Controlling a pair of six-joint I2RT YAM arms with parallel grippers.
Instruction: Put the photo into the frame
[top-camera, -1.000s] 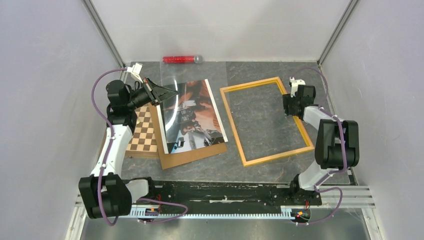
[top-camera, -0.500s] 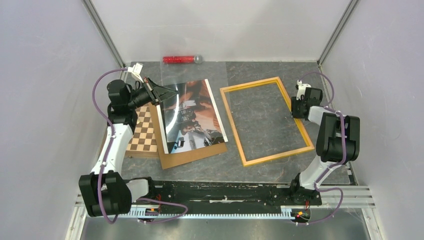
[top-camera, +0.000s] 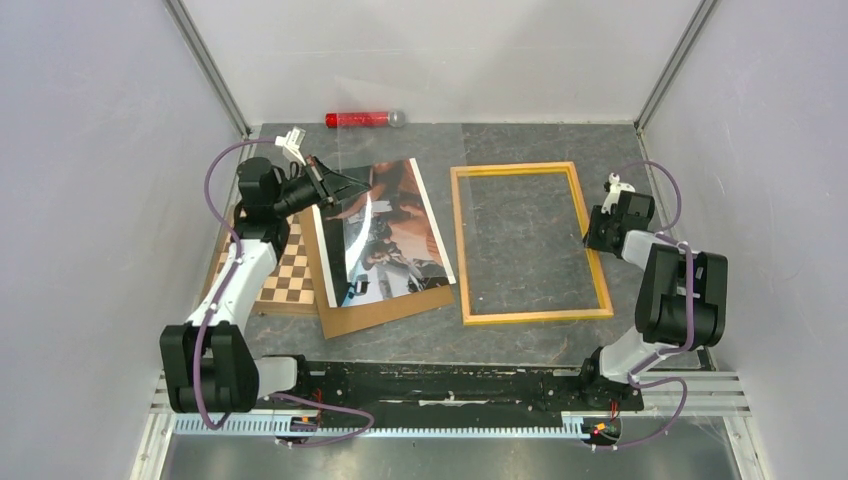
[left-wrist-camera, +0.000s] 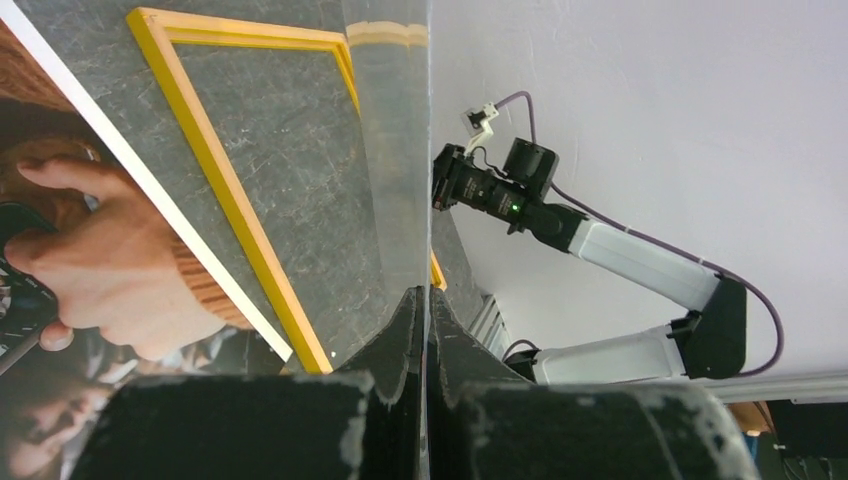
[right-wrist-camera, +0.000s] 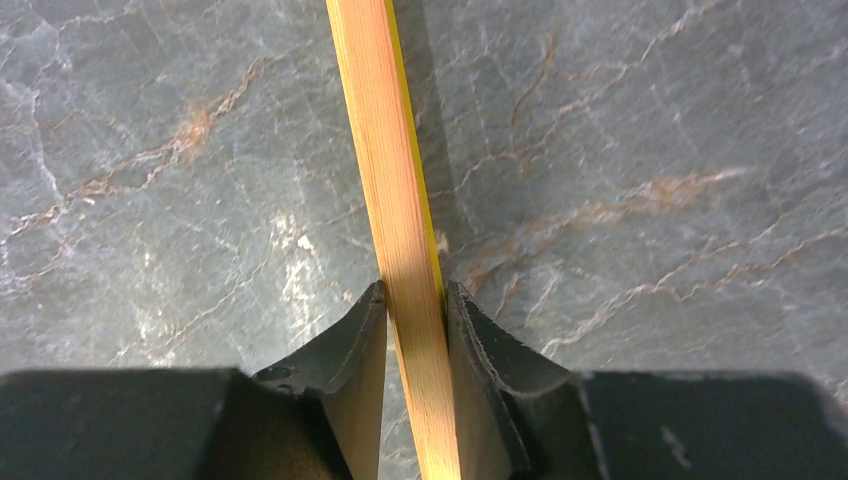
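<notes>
photo (top-camera: 388, 232): face up, flat on the brown backing board (top-camera: 375, 312), left of the frame, not in it.
frame (top-camera: 535, 316): flat on the grey marbled table (top-camera: 520, 235), just beside the photo's right edge, bare table showing inside the rails.
right gripper (right-wrist-camera: 415, 300): jaws narrow, pinching the frame's right rail, both pads on the wood.
left gripper (left-wrist-camera: 428, 300): jaws closed tight on the edge of the clear sheet (left-wrist-camera: 395, 150); sheet is lifted and tilted above the photo's far end, with glare across it.
chessboard (top-camera: 283, 270): partly under the backing board, with the left arm above it.
red tube (top-camera: 358, 120): lying by the back wall, well apart from the rest.
</notes>
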